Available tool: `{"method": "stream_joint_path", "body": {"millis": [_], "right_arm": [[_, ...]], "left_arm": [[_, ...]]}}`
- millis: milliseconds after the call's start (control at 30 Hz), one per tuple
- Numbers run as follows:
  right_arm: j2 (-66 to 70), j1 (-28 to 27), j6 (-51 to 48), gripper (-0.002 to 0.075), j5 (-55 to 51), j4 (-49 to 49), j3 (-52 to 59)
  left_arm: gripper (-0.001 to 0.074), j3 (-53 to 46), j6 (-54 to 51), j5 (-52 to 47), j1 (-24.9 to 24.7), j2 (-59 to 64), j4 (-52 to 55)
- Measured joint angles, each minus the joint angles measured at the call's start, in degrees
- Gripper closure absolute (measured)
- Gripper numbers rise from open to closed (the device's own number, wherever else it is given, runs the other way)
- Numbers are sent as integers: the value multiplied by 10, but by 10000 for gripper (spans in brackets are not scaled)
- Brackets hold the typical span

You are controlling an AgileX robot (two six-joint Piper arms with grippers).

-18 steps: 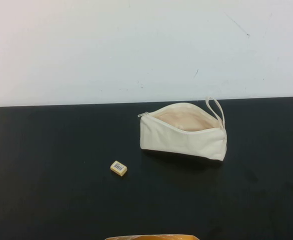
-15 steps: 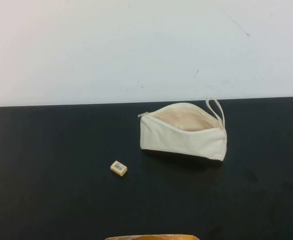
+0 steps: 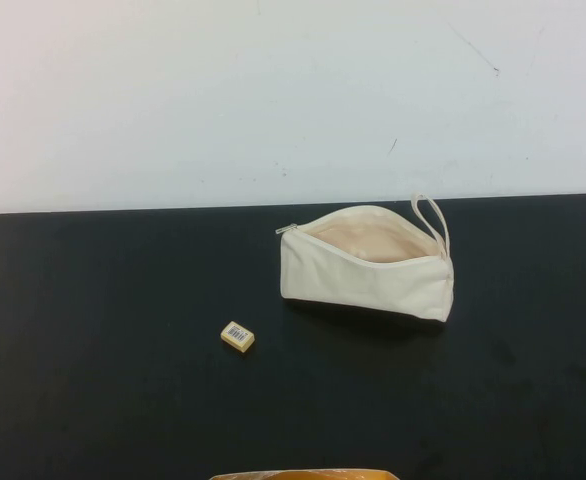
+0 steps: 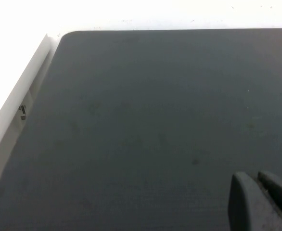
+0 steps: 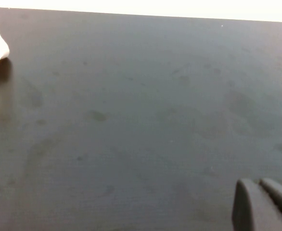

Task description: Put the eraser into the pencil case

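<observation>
Change: nothing has shifted since the earlier high views; eraser and pencil case lie where they did.
Eraser [image 3: 237, 335]: we see it flat on the black table [image 3: 93, 300], label up, near and left of the pencil case, well apart from it.
Pencil case [image 3: 368, 272]: right of centre toward the far edge, zip open, pale lining showing, loop strap at its right end.
Left gripper [image 4: 261, 202]: parked low over bare table on the left; fingertips sit pressed together, holding nothing.
Right gripper [image 5: 263, 204]: likewise over bare table on the right, fingertips together and empty; a white edge in its view is probably the pencil case's corner.
Step in hand: we judge the reach has not begun.
Doing it well: we would spread the left gripper's jaws first, descend squarely over the eraser's short sides, then release above the open mouth.
</observation>
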State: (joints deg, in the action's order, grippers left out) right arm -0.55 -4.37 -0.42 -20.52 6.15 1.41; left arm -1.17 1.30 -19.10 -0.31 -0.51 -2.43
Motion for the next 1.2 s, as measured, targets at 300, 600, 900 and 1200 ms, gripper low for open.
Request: {"method": "stream_joint_path", "body": {"millis": [300,600,900,1200], "right_arm": [[0,0,0,727,0,0,0],[0,0,0,727,0,0,0],[0,0,0,727,0,0,0],[0,0,0,727,0,0,0]], "left_arm": [[736,0,7,6,0,0,-44],[737,-4,154,94,0,0,-434],[736,22,40,84,0,0,-492],[736,227,-136,-98,-4,156,-379]]}}
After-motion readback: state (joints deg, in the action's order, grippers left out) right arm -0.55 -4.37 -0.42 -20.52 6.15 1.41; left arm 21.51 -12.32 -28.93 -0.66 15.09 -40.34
